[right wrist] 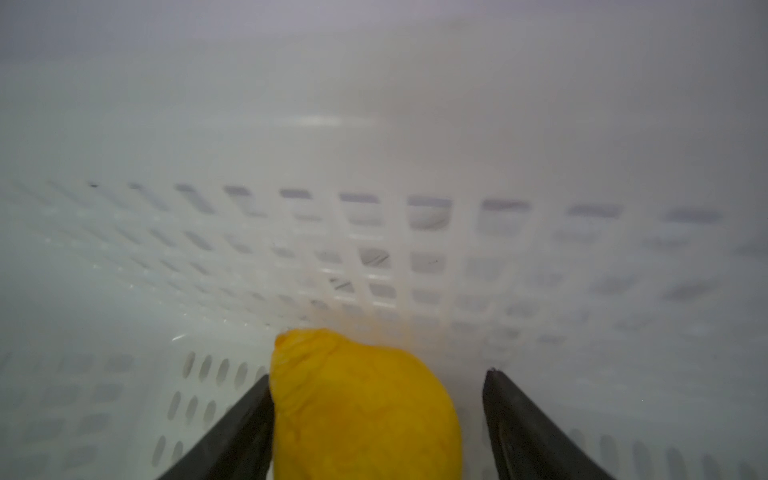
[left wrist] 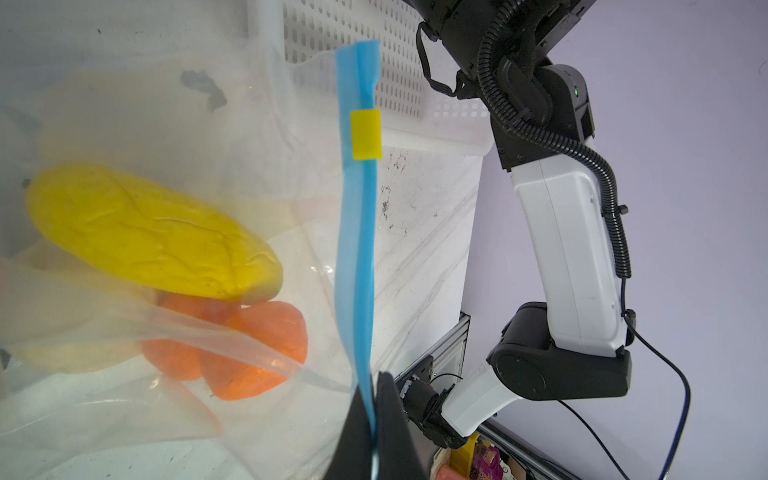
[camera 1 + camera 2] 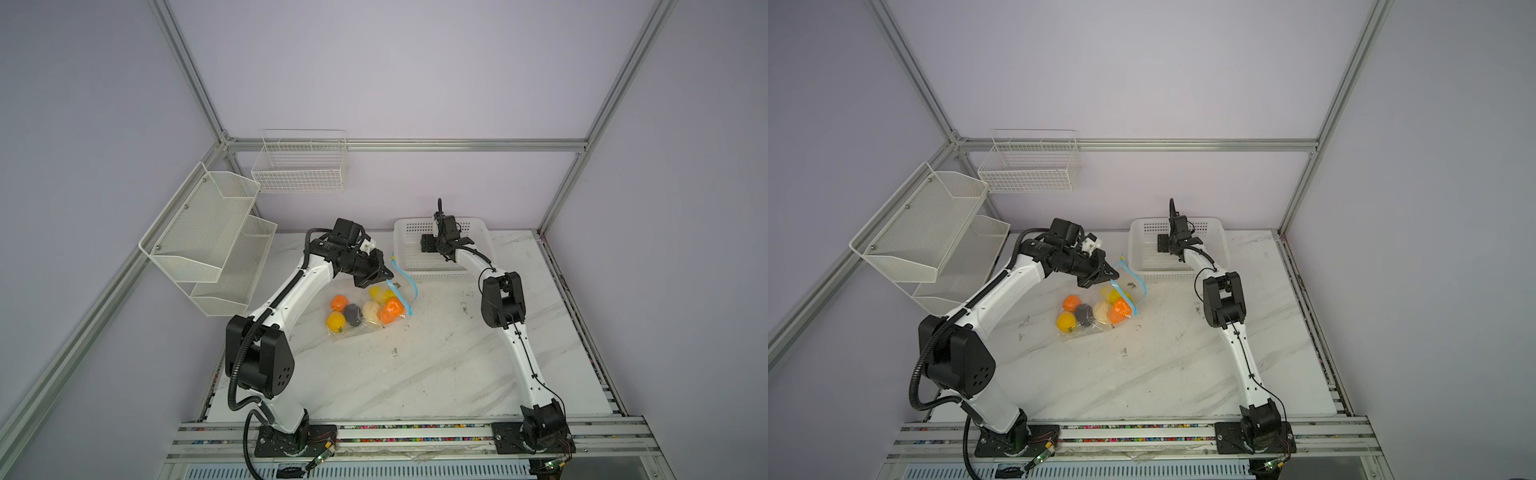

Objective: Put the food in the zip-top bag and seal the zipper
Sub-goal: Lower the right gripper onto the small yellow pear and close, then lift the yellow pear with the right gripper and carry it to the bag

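The zip-top bag (image 3: pixel 365 322) lies crinkled mid-table with food inside: a long yellow piece (image 2: pixel 153 232), tangerines (image 2: pixel 257 349), a cream-white bulb (image 3: pixel 371 309), a dark lump (image 3: pixel 353 314) and a yellow fruit (image 3: pixel 336 321). My left gripper (image 2: pixel 374 424) is shut on the blue zipper (image 2: pixel 357 249), holding the mouth edge up; the yellow tab (image 2: pixel 365 135) sits further along the strip. My right gripper (image 1: pixel 379 375) reaches down into the white basket (image 3: pixel 482 245), open around another yellow fruit (image 1: pixel 365 415). One finger touches the fruit; the other stands apart from it.
White mesh shelves (image 3: pixel 208 224) hang on the left wall and a wire basket (image 3: pixel 299 166) on the back wall. The right arm's elbow (image 3: pixel 503 299) rises to the right of the bag. The marble table (image 3: pixel 415 374) runs to a rail at the front.
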You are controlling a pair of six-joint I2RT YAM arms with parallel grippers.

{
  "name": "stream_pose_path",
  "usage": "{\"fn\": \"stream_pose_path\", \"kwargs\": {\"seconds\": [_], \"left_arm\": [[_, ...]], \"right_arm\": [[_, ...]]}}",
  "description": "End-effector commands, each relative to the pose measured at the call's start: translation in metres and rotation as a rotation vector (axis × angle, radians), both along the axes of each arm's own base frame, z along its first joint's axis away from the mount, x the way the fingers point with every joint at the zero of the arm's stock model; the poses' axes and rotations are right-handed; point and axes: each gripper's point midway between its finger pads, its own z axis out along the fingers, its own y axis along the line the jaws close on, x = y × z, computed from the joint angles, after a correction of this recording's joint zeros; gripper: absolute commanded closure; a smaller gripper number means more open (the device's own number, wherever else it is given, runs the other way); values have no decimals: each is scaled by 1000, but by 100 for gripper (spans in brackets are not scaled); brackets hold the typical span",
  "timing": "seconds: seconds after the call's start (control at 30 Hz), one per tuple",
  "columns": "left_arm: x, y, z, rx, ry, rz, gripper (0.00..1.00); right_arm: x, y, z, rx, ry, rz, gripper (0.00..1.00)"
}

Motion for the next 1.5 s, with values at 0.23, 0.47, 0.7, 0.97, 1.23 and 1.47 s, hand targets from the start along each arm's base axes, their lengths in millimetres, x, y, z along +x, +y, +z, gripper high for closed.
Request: {"fn": "stream_pose_path", "kwargs": {"seconds": [0.23, 0.47, 0.7, 0.97, 1.23, 1.47], "left_arm": [[0, 1, -6, -10, -4, -16, 100], [0, 2, -6, -11, -4, -14, 100], [1, 2, -5, -10, -6, -14, 100], [0, 2, -7, -9, 0, -13, 100], [1, 2, -6, -9, -4, -12, 100], [1, 2, -7, -9, -2, -12, 100]], "right_arm": [[7, -3, 9, 39, -32, -16, 29], [6, -3, 14, 40, -38, -17, 34], [6, -6, 17, 35, -42, -30, 37], [6, -7, 23, 35, -52, -35, 38], [6, -7, 34, 46, -72, -36, 39], [5, -7, 43, 52, -87, -32, 40]]}}
